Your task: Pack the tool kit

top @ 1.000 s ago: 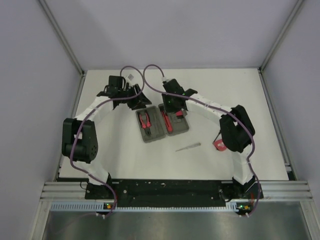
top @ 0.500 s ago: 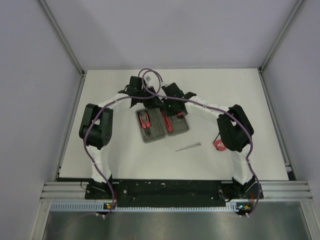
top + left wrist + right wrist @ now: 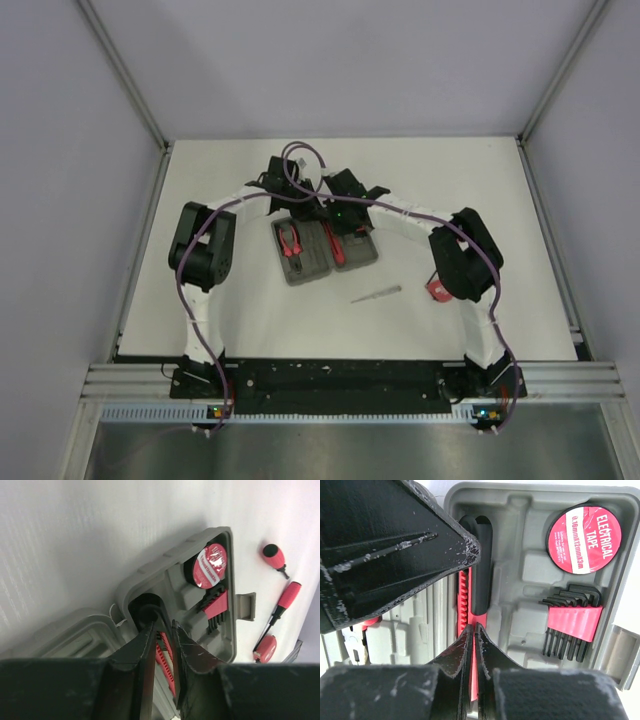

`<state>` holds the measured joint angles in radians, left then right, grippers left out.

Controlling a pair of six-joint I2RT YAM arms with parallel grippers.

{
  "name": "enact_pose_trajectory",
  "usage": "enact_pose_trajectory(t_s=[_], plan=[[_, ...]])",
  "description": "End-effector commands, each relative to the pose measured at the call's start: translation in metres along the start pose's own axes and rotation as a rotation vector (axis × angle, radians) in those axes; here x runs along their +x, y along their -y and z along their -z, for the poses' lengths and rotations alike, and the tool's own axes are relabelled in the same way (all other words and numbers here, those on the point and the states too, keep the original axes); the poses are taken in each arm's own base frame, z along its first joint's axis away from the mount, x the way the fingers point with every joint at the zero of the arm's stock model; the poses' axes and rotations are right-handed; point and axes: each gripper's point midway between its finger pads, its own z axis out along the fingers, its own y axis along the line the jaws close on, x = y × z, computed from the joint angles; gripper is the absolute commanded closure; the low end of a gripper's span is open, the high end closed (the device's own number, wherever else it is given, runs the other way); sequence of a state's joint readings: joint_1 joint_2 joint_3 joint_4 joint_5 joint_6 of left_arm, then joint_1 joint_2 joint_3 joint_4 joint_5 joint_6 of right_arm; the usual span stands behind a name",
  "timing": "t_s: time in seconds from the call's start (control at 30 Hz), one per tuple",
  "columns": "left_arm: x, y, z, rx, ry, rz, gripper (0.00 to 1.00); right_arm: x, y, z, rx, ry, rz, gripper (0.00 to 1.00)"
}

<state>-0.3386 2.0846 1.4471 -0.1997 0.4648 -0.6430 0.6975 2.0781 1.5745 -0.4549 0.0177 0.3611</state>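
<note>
The grey tool kit case (image 3: 300, 278) lies open mid-table, with red-and-black pliers (image 3: 291, 243) in its left half. The right half (image 3: 530, 510) holds the red-and-black knife (image 3: 480, 575) in a slot by the hinge. My right gripper (image 3: 473, 629) is shut, its tips resting on the knife's red part. My left gripper (image 3: 163, 626) comes in from the far side and is nearly shut, a narrow slit between the fingers. Its tips sit at the knife's black end (image 3: 145, 607). Both grippers (image 3: 305, 205) (image 3: 342, 215) meet over the case's far edge.
A roll of electrical tape (image 3: 585, 532) and a red rack of hex keys (image 3: 572, 617) sit in the right half. On the table right of the case lie a thin screwdriver (image 3: 377, 294), two red-handled screwdrivers (image 3: 274, 557) (image 3: 286, 597) and a red tape measure (image 3: 265, 649).
My left arm has swung right along the case's far edge. Both grippers have closed. The right gripper has stayed over the case.
</note>
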Motion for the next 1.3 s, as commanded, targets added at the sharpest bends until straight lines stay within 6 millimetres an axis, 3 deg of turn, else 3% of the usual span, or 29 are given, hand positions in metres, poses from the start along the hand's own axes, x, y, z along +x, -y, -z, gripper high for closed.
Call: enact_pose_trajectory(t_s=[0.0, 0.47, 0.73, 0.97, 1.27], plan=[[0.004, -0.007, -0.006, -0.042, -0.018, -0.035, 0.78, 0.028, 0.001, -0.022, 0.002, -0.061, 0.029, 1.0], [0.028, -0.017, -0.02, -0.117, -0.093, -0.013, 0.82, 0.083, 0.021, -0.045, 0.048, -0.179, -0.008, 1.0], [0.043, -0.02, -0.025, -0.181, -0.147, 0.047, 0.81, 0.085, 0.025, -0.044, 0.057, -0.184, -0.03, 1.0], [0.054, -0.018, -0.024, -0.205, -0.181, 0.052, 0.81, 0.107, 0.019, -0.037, 0.038, -0.255, -0.058, 1.0], [0.077, -0.016, -0.027, -0.236, -0.224, 0.023, 0.79, 0.142, 0.03, -0.039, 0.108, -0.33, -0.17, 1.0]])
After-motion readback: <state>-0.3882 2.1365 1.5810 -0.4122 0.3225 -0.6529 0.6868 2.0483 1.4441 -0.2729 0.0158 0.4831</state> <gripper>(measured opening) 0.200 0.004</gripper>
